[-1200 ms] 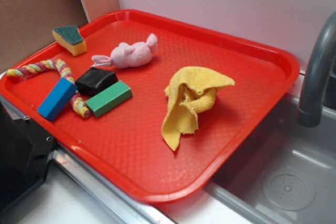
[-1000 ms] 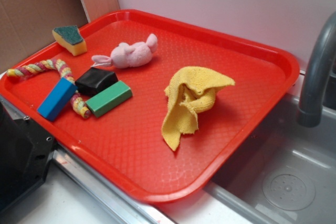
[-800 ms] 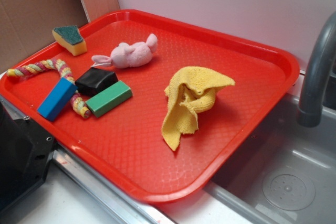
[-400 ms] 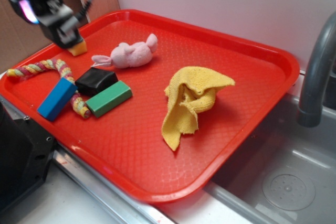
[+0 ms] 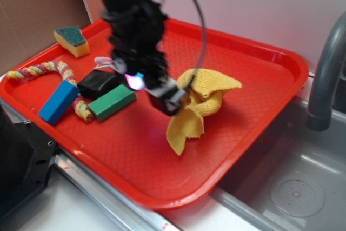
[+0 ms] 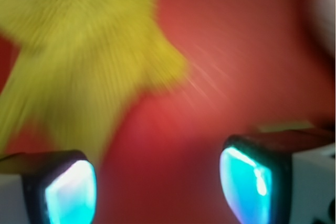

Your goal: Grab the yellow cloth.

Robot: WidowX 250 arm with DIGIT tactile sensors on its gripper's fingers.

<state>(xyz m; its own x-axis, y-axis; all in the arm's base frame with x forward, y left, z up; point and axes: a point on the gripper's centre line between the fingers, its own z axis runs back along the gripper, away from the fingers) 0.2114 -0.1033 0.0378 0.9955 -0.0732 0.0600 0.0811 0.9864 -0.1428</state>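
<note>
- Gripper (image 5: 168, 100) low over the tray (image 5: 270, 58), just left of the cloth (image 5: 203, 104); blurred in exterior view.
- Wrist view: fingers (image 6: 71, 190) spread wide apart, nothing between them, bare red tray in the gap.
- Cloth crumpled, mid-right of tray; in wrist view (image 6: 89, 56) it lies ahead-left of the fingers, apart from them.
- Green block (image 5: 112, 101), black block (image 5: 99, 83), blue block (image 5: 58, 101), rope (image 5: 38, 70), sponge (image 5: 72, 40) on tray's left side.

A toy kitchen set-up: a grey moulded plastic sink basin (image 5: 292, 182) with a curved grey faucet (image 5: 327, 74) fills the right corner, beside a red textured plastic tray (image 5: 259, 52) (cardboard backdrop (image 5: 32, 9) at the far-left edge).
</note>
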